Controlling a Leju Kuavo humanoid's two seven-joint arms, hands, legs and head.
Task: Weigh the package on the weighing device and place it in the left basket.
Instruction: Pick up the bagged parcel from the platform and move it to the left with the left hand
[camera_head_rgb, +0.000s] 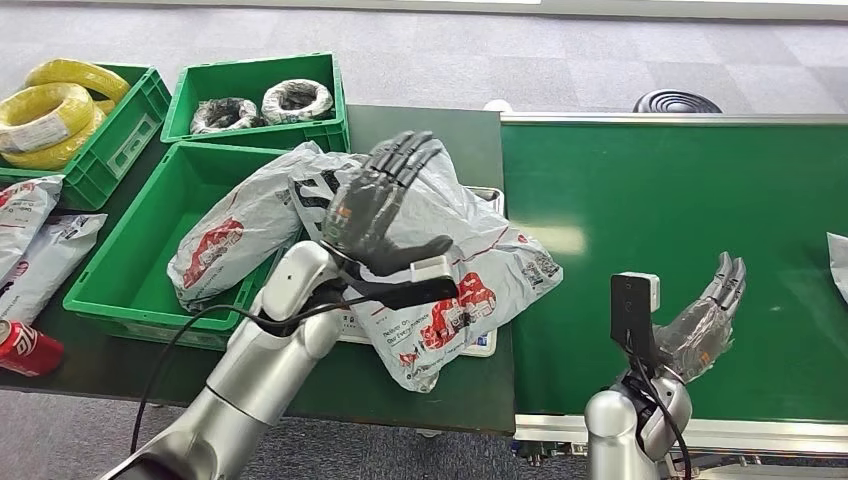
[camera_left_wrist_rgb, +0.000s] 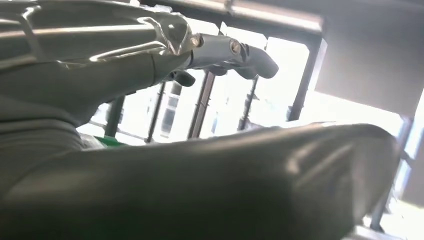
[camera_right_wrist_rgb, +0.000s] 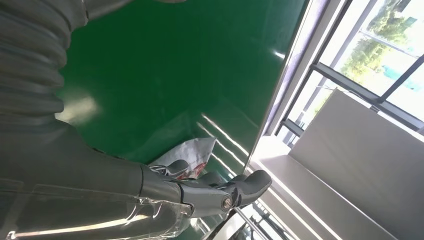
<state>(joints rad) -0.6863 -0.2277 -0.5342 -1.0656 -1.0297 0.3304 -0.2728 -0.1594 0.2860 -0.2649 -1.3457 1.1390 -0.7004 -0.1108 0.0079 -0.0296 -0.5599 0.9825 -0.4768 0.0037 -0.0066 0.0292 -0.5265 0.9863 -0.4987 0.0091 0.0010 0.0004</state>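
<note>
Grey carpet tiles (camera_head_rgb: 600, 60) laid across floor; tall windows (camera_right_wrist_rgb: 380, 55) seen, daylight admitted; dark table (camera_head_rgb: 430, 130) placed beside green conveyor (camera_head_rgb: 680, 200).

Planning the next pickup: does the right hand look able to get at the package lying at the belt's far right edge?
Probably yes. The right hand is open above the green belt, and bare belt lies between it and the package at the right edge. Whether the arm stretches far enough cannot be told.

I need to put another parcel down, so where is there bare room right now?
Most of the green belt is bare, between the right hand and the scale's package. The near basket is part-filled by a package; the table's left edge is crowded.
</note>
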